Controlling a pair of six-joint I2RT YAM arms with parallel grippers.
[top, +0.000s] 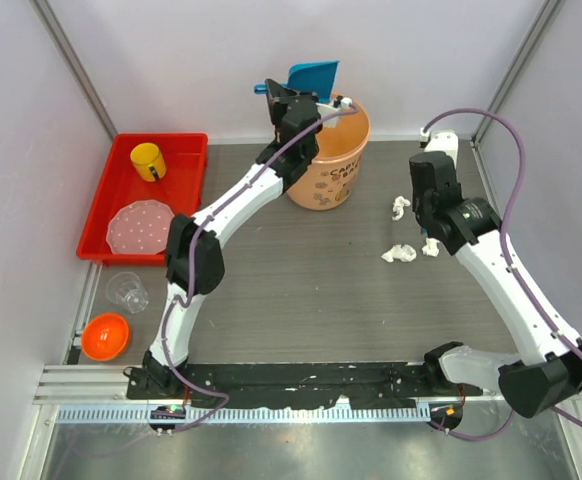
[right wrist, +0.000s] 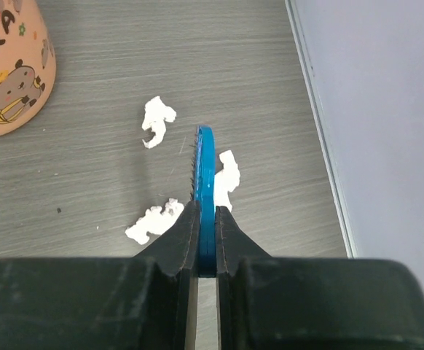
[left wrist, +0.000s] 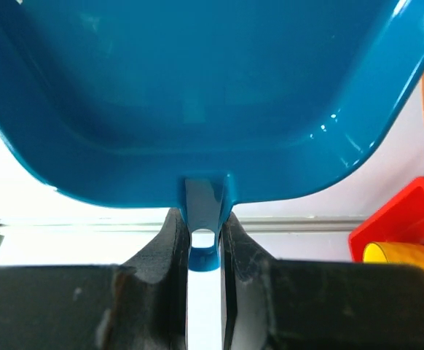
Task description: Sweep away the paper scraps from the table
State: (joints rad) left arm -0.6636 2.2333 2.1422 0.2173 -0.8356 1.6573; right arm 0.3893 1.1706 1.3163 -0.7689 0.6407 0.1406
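Note:
Three white paper scraps lie on the dark gray table (top: 301, 300) at the right: one (top: 400, 207), one (top: 399, 254) and one (top: 430, 247). My right gripper (top: 427, 225) is shut on a thin blue brush (right wrist: 205, 171) held high above them. In the right wrist view the scraps (right wrist: 157, 120), (right wrist: 154, 220), (right wrist: 227, 177) lie around the brush tip, two to its left and one to its right. My left gripper (top: 283, 100) is shut on the handle (left wrist: 203, 233) of the blue dustpan (top: 312, 75), held raised over the orange bucket (top: 328, 155).
A red tray (top: 141, 195) at the left holds a yellow cup (top: 148, 160) and a pink plate (top: 139, 228). A clear glass (top: 128, 291) and an orange bowl (top: 105, 336) sit near the left edge. Pale walls close in the table.

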